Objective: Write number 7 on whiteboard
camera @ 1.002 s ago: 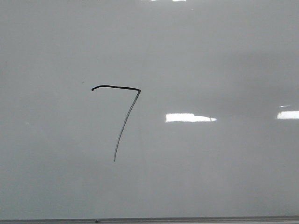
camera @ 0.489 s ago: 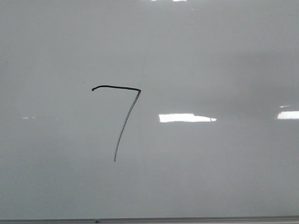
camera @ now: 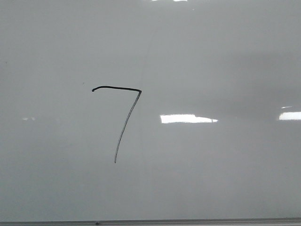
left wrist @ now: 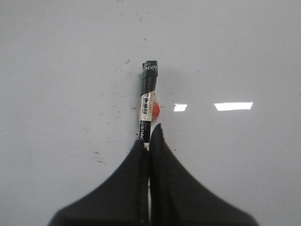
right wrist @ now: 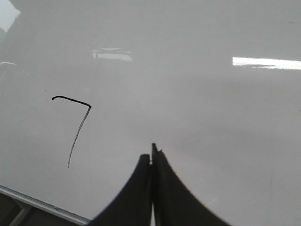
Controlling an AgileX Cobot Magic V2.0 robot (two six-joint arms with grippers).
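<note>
While the number 7 point(camera: 123, 115) stays unchanged, reflections shifted on the whiteboard point(camera: 225, 179).

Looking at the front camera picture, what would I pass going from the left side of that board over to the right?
On the whiteboard: the number 7 → a bright light reflection → another reflection at the right edge.

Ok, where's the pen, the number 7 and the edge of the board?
marker point(left wrist: 148, 106), left wrist view, on its labelled barrel.
number 7 point(camera: 126, 123), front view, on the slanting downstroke.
whiteboard point(camera: 188, 221), front view, on its grey edge strip.
</note>
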